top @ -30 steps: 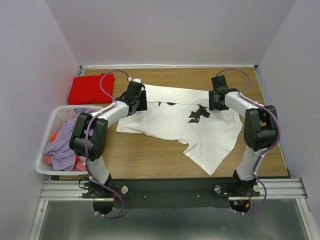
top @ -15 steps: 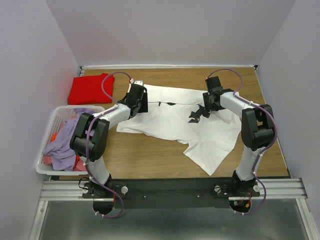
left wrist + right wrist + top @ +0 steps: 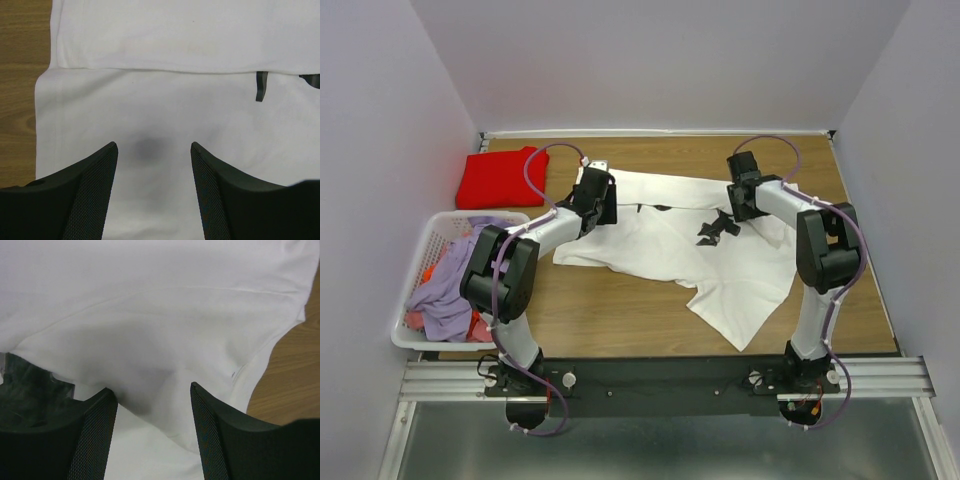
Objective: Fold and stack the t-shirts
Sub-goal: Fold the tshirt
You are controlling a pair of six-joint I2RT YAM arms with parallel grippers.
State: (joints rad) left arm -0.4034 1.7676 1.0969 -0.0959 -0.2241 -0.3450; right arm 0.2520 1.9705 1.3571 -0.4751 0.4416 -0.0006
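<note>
White t-shirt [image 3: 660,240] lies spread and partly rumpled across the table centre, black print [image 3: 717,227] facing up, one flap trailing toward 5 o'clock. Red t-shirt [image 3: 500,178] sits folded at the 10 o'clock corner, well apart from it. Left gripper [image 3: 152,147] is over the white shirt's 10 o'clock edge, jaws wide, nothing between them. Right gripper [image 3: 152,387] is over its 2 o'clock part, jaws likewise wide and empty. Contact with the cloth cannot be told. Laundry basket [image 3: 438,232], holding mixed garments, stands at 8 o'clock.
</note>
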